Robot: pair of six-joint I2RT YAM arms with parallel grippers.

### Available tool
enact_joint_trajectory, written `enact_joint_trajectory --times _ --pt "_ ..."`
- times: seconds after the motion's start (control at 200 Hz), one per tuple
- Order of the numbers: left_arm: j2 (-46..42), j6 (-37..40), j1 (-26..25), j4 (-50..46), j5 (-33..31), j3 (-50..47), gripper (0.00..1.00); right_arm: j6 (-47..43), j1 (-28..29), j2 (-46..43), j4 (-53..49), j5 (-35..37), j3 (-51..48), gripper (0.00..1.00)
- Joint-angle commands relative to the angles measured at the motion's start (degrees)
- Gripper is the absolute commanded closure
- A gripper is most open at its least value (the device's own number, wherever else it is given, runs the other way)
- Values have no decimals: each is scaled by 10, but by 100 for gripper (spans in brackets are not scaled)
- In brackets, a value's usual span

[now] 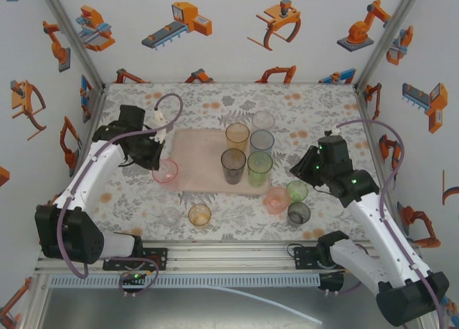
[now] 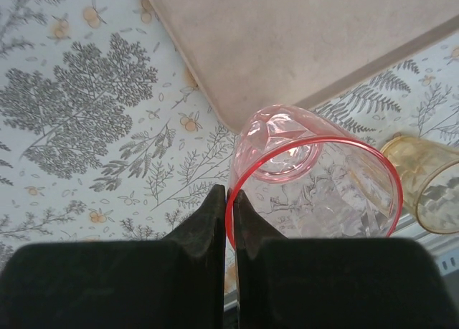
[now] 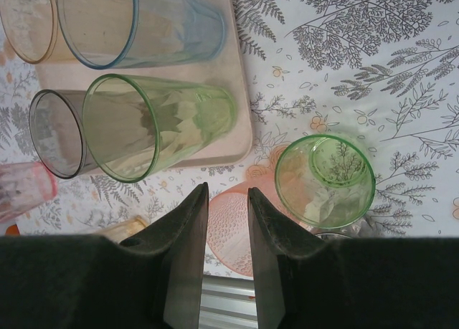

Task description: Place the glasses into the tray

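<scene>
My left gripper is shut on the rim of a pink glass, one finger inside and one outside. The glass sits at the near left corner of the pale pink tray, and I cannot tell whether it is off the table. From above, the left gripper and pink glass are at the tray's left edge. On the tray stand amber, blue, smoky grey and green glasses. My right gripper is open above a short pink glass, with nothing between its fingers.
A short green glass stands in front of the right gripper, with a short grey one nearer the front. A clear glass stands beyond the tray. A small clear glass and a short amber one stand near the table's front rail.
</scene>
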Motion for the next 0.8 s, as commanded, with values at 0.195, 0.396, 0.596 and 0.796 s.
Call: enact_joint_trajectory --times 0.195,0.396,0.596,0.796 --pt "82 -44 -53 -14 16 97 90 -12 -2 -13 -28 24 26 69" --pt "149 -61 -111 9 -4 133 90 -19 -2 -25 -62 37 42 69" --pt "196 -74 -131 19 -3 157 90 -18 -3 -38 -83 46 43 69" --pt "214 -84 -145 42 -15 155 90 -17 -2 -46 -93 56 42 68"
